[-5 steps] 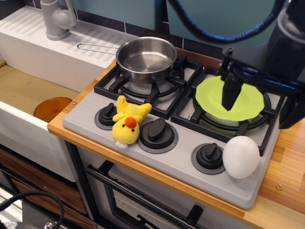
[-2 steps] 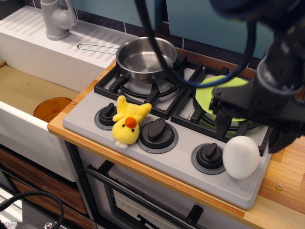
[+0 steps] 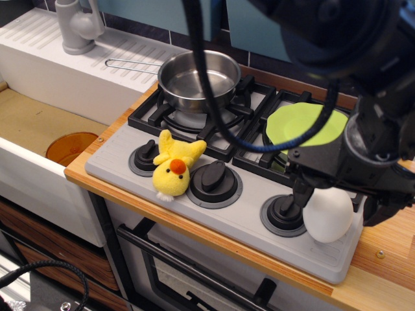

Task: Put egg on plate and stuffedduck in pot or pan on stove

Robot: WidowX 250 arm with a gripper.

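Straddling the smooth white egg (image 3: 328, 215), my black pincer (image 3: 337, 206) hangs wide open, one finger (image 3: 302, 192) down at the egg's left side and the other at its right, near the stove's right edge. I cannot tell whether either finger touches the shell, and I have hold of nothing. My dark arm and its black cable cover the upper right of the view.

The egg stands on the front right corner of the grey toy stove (image 3: 240, 220), just right of the rightmost black knob (image 3: 283, 211). Behind the egg, on the right burner grate, lies the round lime-green plastic plate (image 3: 305, 124), its near edge hidden by my pincer body.

Left of the egg, along the stove's front strip, come the middle knob (image 3: 214, 178) and then the small yellow plush duck with an orange beak (image 3: 174, 166), lying between the middle knob and the leftmost knob (image 3: 145, 155) and touching both dials. Behind the duck, on the left burner grate (image 3: 194, 123), sits the round shiny stainless-steel pan (image 3: 198, 80), with nothing in it, its thin wire-loop handle (image 3: 130, 63) reaching left over the white ribbed drainboard (image 3: 58, 58).

The stove rests on a wooden countertop (image 3: 382, 259). Further left of the stove, lower down in the sink basin, an orange round bowl (image 3: 70, 146) shows, and a grey tap (image 3: 76, 26) stands at the back.
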